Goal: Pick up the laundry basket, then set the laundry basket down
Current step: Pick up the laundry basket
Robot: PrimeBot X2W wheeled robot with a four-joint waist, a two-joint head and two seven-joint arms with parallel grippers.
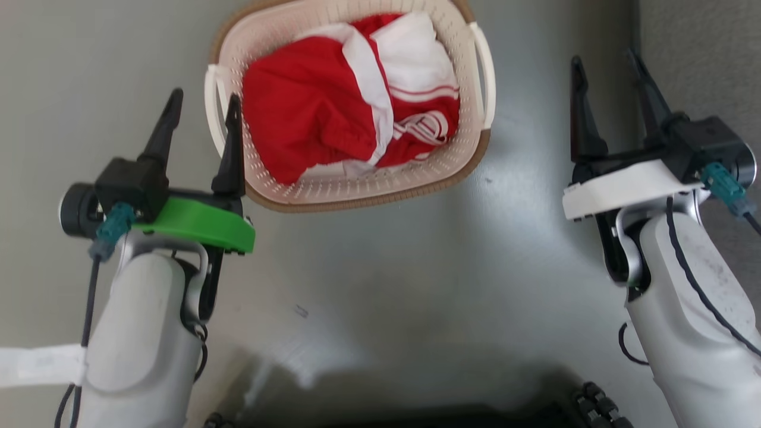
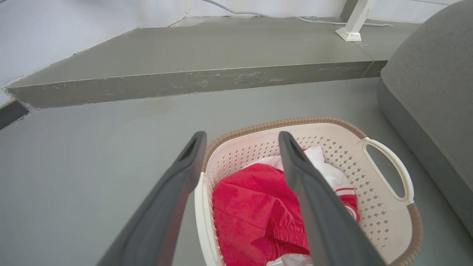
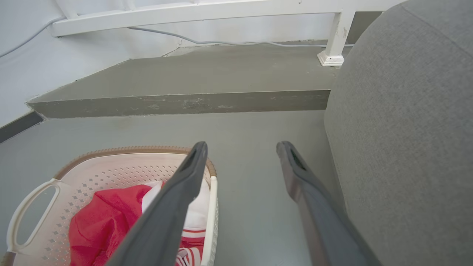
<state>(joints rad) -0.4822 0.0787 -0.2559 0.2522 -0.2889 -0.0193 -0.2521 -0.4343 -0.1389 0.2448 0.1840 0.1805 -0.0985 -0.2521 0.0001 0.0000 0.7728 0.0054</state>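
The laundry basket (image 1: 273,196), cream perforated plastic with a brown rim, rests on the grey floor at the top centre of the head view, holding red and white clothes (image 1: 351,101). My left gripper (image 1: 203,107) is open above the basket's left side, one finger over the left loop handle (image 1: 214,113) and the other outside it. In the left wrist view the basket (image 2: 373,207) lies under the open fingers (image 2: 184,177). My right gripper (image 1: 606,65) is open, holding nothing, off to the right of the basket's right handle (image 1: 484,77). The right wrist view shows the basket (image 3: 40,192) at lower left.
A grey upholstered seat (image 3: 406,140) stands close on the right side of my right gripper. A raised grey concrete step (image 2: 192,77) runs across beyond the basket, with a white post base (image 2: 349,33) and a cable on it. A white tape strip (image 1: 35,362) lies at lower left.
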